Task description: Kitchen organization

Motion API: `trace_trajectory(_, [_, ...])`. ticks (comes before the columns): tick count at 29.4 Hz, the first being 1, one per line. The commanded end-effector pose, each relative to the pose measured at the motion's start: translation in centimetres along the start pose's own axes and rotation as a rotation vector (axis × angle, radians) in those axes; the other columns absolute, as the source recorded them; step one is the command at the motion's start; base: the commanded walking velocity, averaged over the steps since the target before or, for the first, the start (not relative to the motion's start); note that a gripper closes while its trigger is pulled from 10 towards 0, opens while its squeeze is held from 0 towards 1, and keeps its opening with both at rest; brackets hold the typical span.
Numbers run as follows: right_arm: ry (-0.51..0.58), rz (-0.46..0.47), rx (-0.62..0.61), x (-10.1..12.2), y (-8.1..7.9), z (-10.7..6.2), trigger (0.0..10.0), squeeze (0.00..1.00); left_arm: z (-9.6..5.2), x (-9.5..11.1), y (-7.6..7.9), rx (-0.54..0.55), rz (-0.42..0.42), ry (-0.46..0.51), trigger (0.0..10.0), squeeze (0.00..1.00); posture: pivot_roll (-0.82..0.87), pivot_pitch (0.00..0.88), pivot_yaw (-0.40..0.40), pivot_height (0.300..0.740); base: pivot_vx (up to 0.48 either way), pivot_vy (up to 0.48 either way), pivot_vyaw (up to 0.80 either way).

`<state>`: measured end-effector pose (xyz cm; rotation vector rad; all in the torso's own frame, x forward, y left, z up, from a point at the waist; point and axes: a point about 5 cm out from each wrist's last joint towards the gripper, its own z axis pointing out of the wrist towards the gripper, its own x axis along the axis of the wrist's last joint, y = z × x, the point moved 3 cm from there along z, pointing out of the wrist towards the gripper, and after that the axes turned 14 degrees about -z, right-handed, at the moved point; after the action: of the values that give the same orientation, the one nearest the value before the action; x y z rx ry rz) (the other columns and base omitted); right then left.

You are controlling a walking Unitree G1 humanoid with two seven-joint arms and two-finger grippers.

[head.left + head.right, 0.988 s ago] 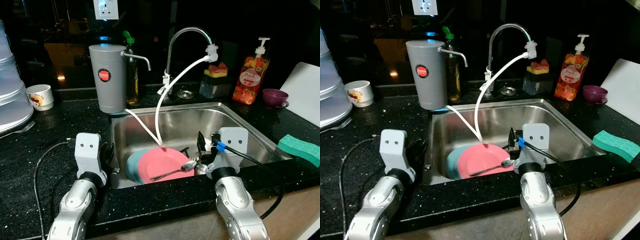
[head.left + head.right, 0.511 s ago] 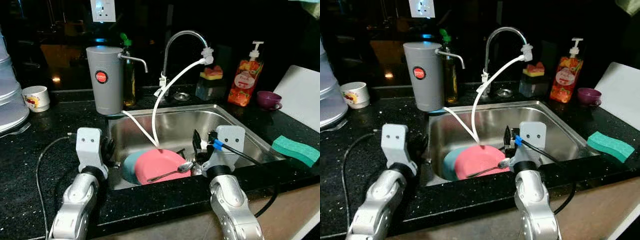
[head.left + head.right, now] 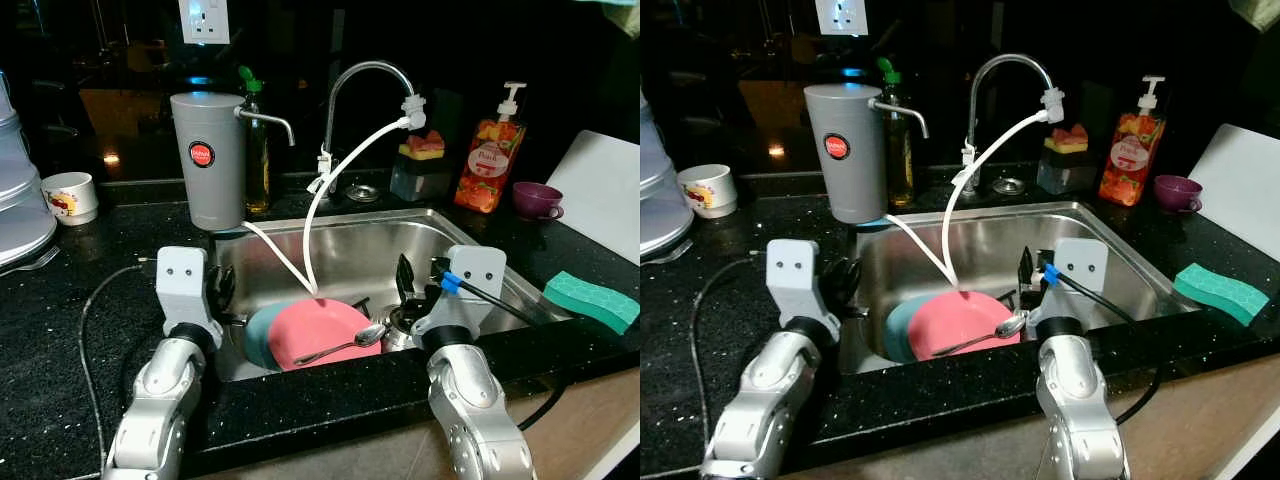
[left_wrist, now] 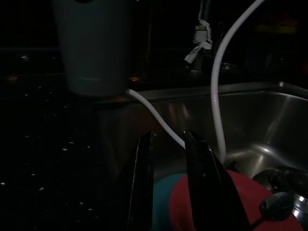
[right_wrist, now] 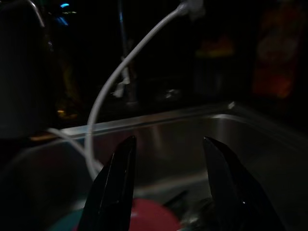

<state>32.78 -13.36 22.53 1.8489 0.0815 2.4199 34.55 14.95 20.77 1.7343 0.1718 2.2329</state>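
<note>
Stainless sink [image 3: 480,255] sits centre frame, set into a black speckled surface [image 3: 60,300].

Sink contents: pink plate [image 3: 318,330] lying on a teal plate [image 3: 256,335] at lower centre. A metal spoon [image 3: 350,343] rests across the pink plate, bowl toward the right.

Left hand [image 4: 166,185] is at the sink's left rim, over the edge of the basin. Its fingers [image 4: 142,178] are narrowly parted with nothing between them.

Right hand [image 5: 171,183] is above the right part of the basin, just right of the spoon bowl. Fingers are spread wide and hold nothing.

A white hose [image 3: 330,180] runs from the faucet [image 3: 365,75] tip down to the pink plate.

Behind the sink: grey water filter [image 3: 208,155] upper left, orange soap bottle [image 3: 485,155] upper right, purple cup [image 3: 537,198] at right. A green sponge [image 3: 592,300] lies on the surface at the right edge. A white cup [image 3: 70,195] stands at far left.
</note>
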Motion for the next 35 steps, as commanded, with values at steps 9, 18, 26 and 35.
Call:
trace_trajectory(9, [-0.046,0.17,-0.063,-0.2,1.3,0.1,10.0,0.0,0.1,0.4,0.0,-0.002,0.002,0.013,10.0,0.0,-0.01,0.0,-0.058,0.74,0.0,0.0,0.0])
trace_trajectory(18, [-0.057,0.183,-0.069,-0.2,1.9,0.3,10.0,0.0,0.3,0.6,0.5,-0.01,-0.004,0.026,10.0,0.0,-0.03,0.0,-0.072,0.74,0.0,0.0,0.0])
trace_trajectory(26, [-0.076,0.18,-0.109,-0.5,2.7,0.3,10.0,0.0,0.3,0.7,0.4,-0.001,-0.013,0.023,10.0,0.0,-0.04,0.0,-0.065,0.74,0.0,0.0,0.0])
trace_trajectory(35, [-0.085,0.168,-0.12,-0.6,3.0,0.2,10.0,0.0,0.5,0.8,0.3,0.015,-0.009,0.026,10.0,0.0,-0.04,0.0,-0.061,0.74,0.0,0.0,0.0])
